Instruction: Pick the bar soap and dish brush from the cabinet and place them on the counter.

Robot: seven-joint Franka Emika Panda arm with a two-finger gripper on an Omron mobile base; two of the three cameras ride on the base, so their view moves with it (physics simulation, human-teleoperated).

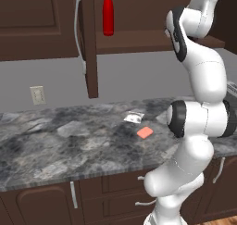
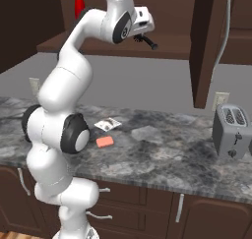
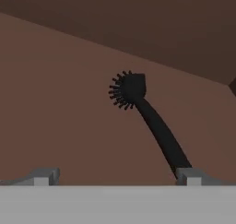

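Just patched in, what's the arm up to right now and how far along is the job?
The arm is reaching up into the open cabinet, with its tool at the dish brush on the shelf. The tool looks open: the fingertips stand wide apart, and the brush handle runs down toward one fingertip, so a grasp is not yet evident. The bar soap already lies on the counter, beside a small whitish packet. A red bottle stands on the shelf.
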